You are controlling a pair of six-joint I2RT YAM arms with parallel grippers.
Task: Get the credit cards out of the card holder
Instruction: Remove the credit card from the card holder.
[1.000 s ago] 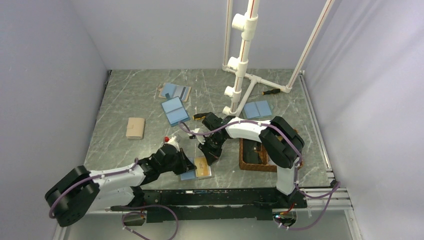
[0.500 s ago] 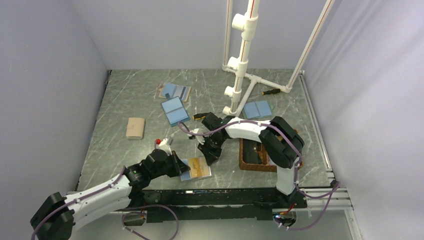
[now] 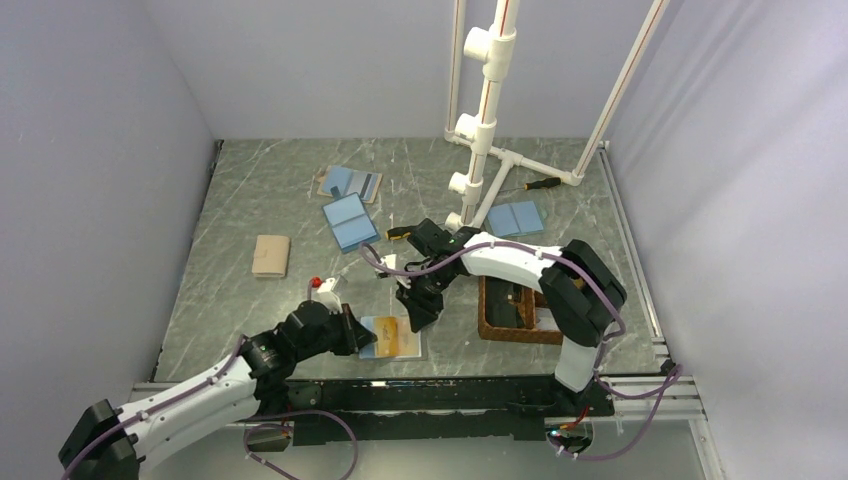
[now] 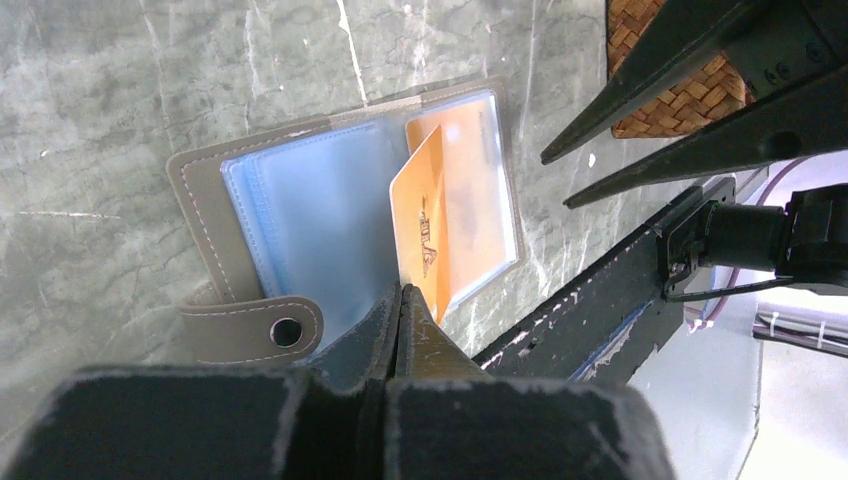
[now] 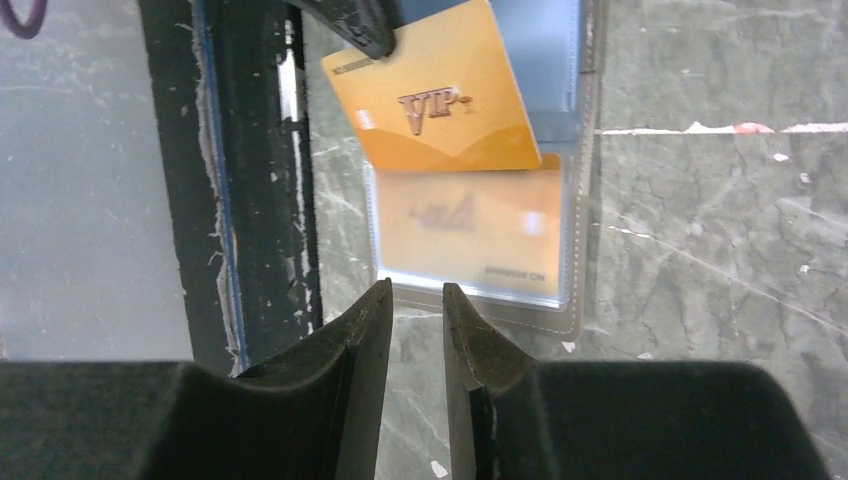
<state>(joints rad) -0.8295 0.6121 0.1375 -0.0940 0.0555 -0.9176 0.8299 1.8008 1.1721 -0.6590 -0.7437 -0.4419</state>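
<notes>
Tan at its edge and light blue inside, the flat bifold card holder (image 4: 300, 200) lies open on the grey-green marbled table (image 3: 260, 190) close to its near edge, with one orange card (image 4: 478, 200) lodged under the clear sleeve of one leaf. The left gripper (image 4: 400, 298) is clamped on the edge of a second, orange-gold VIP card (image 4: 425, 220), which tilts up over the holder's middle. The right gripper (image 5: 412, 300) hovers just off the holder's tan border, its fingers a narrow gap apart with nothing between them, and the brown wicker tray (image 3: 487, 312) sits just beside it.
</notes>
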